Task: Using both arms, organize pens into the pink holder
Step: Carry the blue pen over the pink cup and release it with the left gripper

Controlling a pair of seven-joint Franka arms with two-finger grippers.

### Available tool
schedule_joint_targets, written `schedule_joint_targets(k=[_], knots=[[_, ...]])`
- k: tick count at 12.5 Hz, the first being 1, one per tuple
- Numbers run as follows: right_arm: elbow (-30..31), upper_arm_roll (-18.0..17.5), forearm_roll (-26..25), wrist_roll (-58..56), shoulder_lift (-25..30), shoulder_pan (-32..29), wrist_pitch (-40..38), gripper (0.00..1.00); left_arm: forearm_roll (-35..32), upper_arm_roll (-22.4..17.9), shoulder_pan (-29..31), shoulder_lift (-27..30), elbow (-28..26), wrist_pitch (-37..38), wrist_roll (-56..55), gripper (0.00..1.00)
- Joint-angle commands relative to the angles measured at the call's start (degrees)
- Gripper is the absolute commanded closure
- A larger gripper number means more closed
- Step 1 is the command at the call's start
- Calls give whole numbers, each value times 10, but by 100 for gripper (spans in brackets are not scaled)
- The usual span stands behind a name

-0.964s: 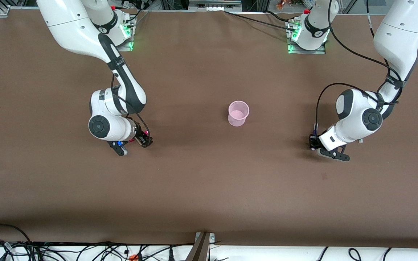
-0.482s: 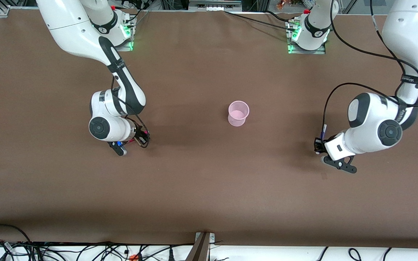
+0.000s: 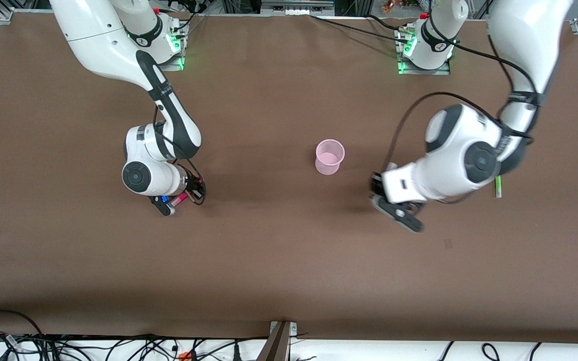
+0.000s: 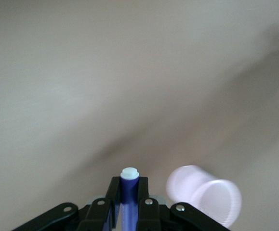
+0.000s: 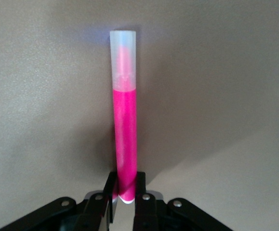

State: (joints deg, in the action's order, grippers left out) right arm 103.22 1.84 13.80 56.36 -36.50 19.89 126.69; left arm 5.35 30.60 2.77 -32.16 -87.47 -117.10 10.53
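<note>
Right gripper [image 5: 125, 199] clamped on magenta pen [image 5: 124, 139] after standing open, left gripper [image 4: 128, 195] clamped on dark purple pen [image 4: 128, 185], carried toward pink holder [image 3: 329, 156].

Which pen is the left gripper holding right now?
The dark purple pen, clamped in the left gripper. The magenta pen is in the right gripper; a green one lies on the table.

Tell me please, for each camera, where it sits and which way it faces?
Front view: high across the table, facing both arms; pink holder mid-table, lime green pen toward the left arm's end.
Left wrist view: on the left wrist, showing the left hand shut on the dark purple pen.
Right wrist view: on the right wrist, showing the right hand shut on the magenta pen.
Front and left wrist views share the holder.
</note>
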Motion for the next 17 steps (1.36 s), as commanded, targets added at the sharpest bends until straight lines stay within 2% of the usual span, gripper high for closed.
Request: schedule_joint_targets(k=[1, 2, 4, 5, 7, 8, 9, 11, 13, 14, 17], knots=[[-19, -3, 10, -13, 15, -7, -39, 100, 82, 29, -22, -17, 13, -25, 26, 100], [-53, -2, 11, -13, 19, -7, -89, 100, 98, 45, -28, -25, 5, -33, 87, 100], [-137, 1, 42, -13, 18, -25, -211, 100, 120, 55, -23, -60, -1, -62, 280, 100], [-168, 1, 65, -14, 15, -39, -254, 100, 162, 58, -17, -63, -5, -63, 360, 100], [-205, 0, 109, -18, 13, -56, -304, 100, 207, 60, -1, -59, -20, -62, 507, 100], [-216, 0, 135, -16, 14, -59, -324, 100, 221, 66, 21, -47, -50, -61, 566, 100], [-227, 1, 168, -8, 16, -60, -338, 100, 234, 94, 55, -45, -77, -63, 612, 100], [-229, 3, 219, 17, 19, -60, -360, 100, 257, 157, 101, -44, -147, -115, 639, 100], [-239, -1, 235, 66, 20, -58, -363, 100, 257, 227, 145, -44, -215, -201, 646, 100], [-250, -3, 241, 95, 20, -57, -372, 100, 257, 234, 147, -44, -240, -248, 651, 100], [-273, -3, 264, 161, 19, -47, -381, 100, 257, 241, 156, -44, -255, -253, 661, 100]])
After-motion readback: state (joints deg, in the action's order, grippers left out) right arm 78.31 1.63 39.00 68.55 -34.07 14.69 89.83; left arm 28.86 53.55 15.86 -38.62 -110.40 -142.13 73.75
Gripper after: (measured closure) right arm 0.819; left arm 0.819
